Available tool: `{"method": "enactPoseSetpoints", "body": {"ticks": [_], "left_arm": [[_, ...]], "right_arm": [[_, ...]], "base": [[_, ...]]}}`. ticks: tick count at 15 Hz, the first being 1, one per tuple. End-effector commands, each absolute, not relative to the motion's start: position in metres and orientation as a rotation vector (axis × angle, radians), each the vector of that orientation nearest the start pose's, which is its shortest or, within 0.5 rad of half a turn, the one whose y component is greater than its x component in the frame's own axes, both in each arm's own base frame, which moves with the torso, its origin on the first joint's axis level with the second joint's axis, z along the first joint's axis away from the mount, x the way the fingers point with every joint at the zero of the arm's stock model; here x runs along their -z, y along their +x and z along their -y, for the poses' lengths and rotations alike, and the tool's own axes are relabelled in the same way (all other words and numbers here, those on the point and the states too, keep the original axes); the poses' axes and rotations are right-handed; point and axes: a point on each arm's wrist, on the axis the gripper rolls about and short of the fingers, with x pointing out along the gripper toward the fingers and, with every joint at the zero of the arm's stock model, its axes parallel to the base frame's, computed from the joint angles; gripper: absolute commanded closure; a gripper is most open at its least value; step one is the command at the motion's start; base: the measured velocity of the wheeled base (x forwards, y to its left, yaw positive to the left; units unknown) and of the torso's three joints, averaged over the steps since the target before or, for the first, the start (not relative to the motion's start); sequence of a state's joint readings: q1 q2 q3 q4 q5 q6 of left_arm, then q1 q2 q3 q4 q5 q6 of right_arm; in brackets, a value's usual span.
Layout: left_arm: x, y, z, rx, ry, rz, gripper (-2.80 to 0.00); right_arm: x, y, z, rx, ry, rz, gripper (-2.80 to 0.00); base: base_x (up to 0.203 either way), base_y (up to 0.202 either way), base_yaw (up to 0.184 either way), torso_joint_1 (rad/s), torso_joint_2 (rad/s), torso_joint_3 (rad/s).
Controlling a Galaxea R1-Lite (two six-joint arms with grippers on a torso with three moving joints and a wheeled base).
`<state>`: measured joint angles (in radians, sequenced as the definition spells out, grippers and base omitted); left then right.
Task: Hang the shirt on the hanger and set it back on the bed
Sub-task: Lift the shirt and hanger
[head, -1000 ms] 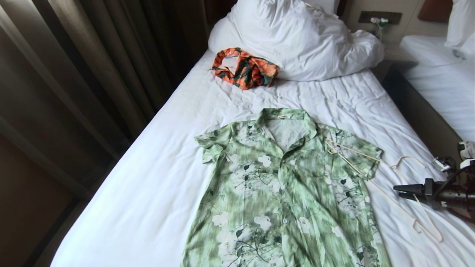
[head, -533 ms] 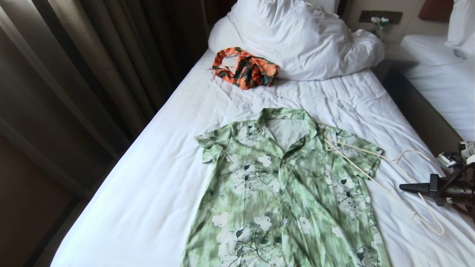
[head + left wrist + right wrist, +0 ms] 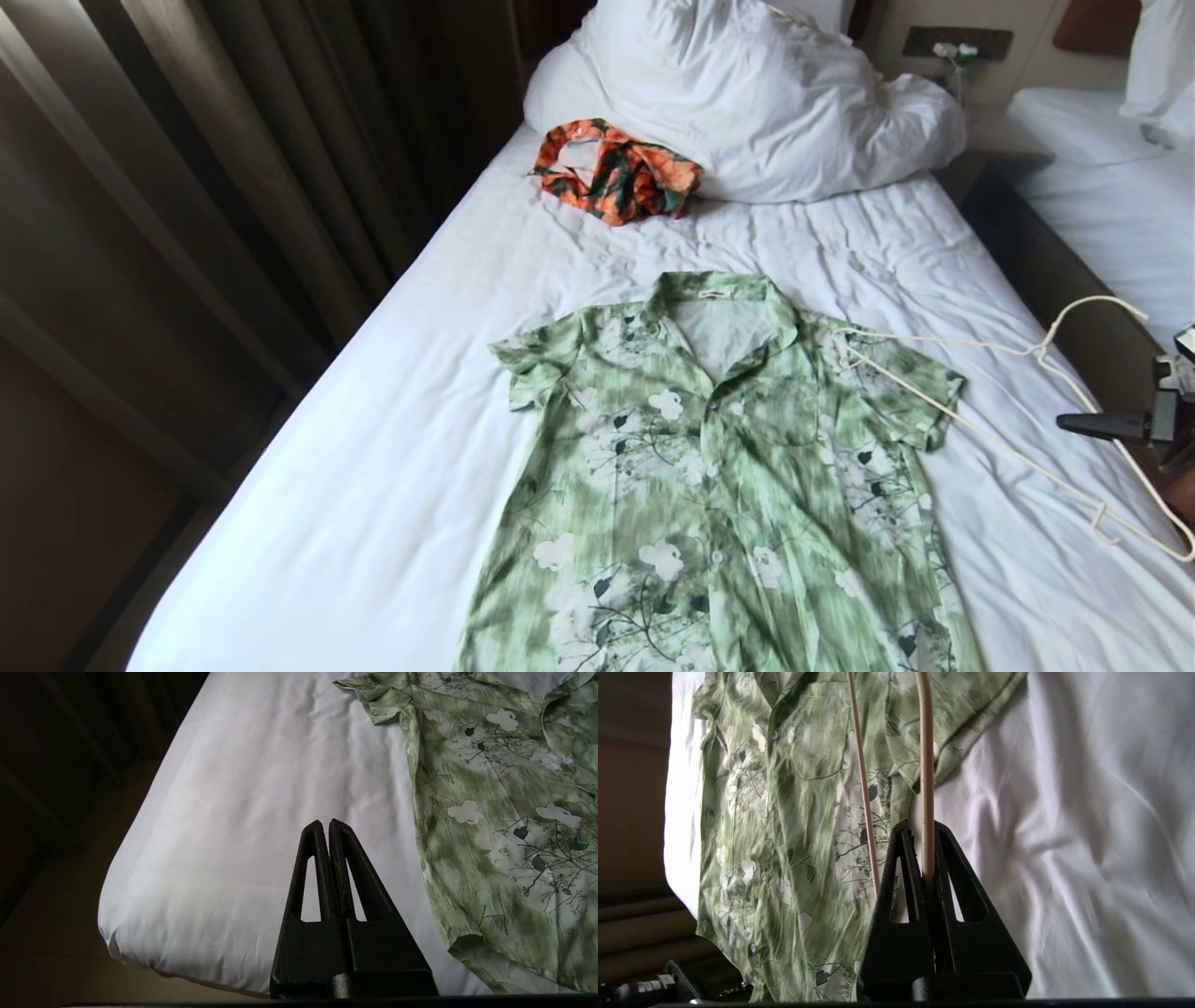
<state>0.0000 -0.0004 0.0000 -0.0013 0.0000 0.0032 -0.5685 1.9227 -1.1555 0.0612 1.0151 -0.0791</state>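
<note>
Hanger, thin cream wire, pinched by right gripper above flat floral shirt; left gripper closed

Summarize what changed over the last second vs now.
The right gripper closed on the hanger and lifted its hook end off the bed; the far tip still rests on the shirt. Shirt, orange garment and shut left gripper unchanged.

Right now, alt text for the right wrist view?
The right gripper is shut on a bar of the cream wire hanger, above the green floral shirt that lies flat on the bed.
</note>
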Motion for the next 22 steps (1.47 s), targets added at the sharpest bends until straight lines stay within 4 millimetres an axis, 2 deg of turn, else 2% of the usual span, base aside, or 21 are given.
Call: {"method": "enactPoseSetpoints", "body": {"ticks": [1, 5, 9, 11, 16, 20, 22], "left_arm": [[-0.076, -0.023, 0.0, 0.0, 0.003, 0.002, 0.0], [-0.076, -0.023, 0.0, 0.0, 0.003, 0.001, 0.0], [-0.076, -0.023, 0.0, 0.0, 0.003, 0.001, 0.0], [-0.076, -0.023, 0.0, 0.0, 0.003, 0.002, 0.0], [-0.076, -0.023, 0.0, 0.0, 0.003, 0.001, 0.0], [-0.076, -0.023, 0.0, 0.0, 0.003, 0.002, 0.0], [-0.075, -0.023, 0.0, 0.0, 0.003, 0.0, 0.0]], "right_arm": [[-0.179, 0.285, 0.159, -0.462, 0.43, -0.506, 0.0], [-0.202, 0.261, 0.144, -0.529, 0.221, -0.471, 0.0], [-0.212, 0.255, 0.133, -0.608, 0.117, -0.402, 0.0], [-0.217, 0.256, 0.12, -0.659, 0.043, -0.373, 0.0], [-0.212, 0.272, 0.094, -0.814, -0.195, -0.288, 0.0], [-0.2, 0.281, 0.086, -0.9, -0.192, -0.265, 0.0], [-0.193, 0.278, 0.085, -0.915, -0.185, -0.268, 0.0]], "base": [[0.0, 0.0, 0.0, 0.0, 0.0, 0.0], [0.0, 0.0, 0.0, 0.0, 0.0, 0.0], [0.0, 0.0, 0.0, 0.0, 0.0, 0.0], [0.0, 0.0, 0.0, 0.0, 0.0, 0.0], [0.0, 0.0, 0.0, 0.0, 0.0, 0.0], [0.0, 0.0, 0.0, 0.0, 0.0, 0.0], [0.0, 0.0, 0.0, 0.0, 0.0, 0.0]]}}
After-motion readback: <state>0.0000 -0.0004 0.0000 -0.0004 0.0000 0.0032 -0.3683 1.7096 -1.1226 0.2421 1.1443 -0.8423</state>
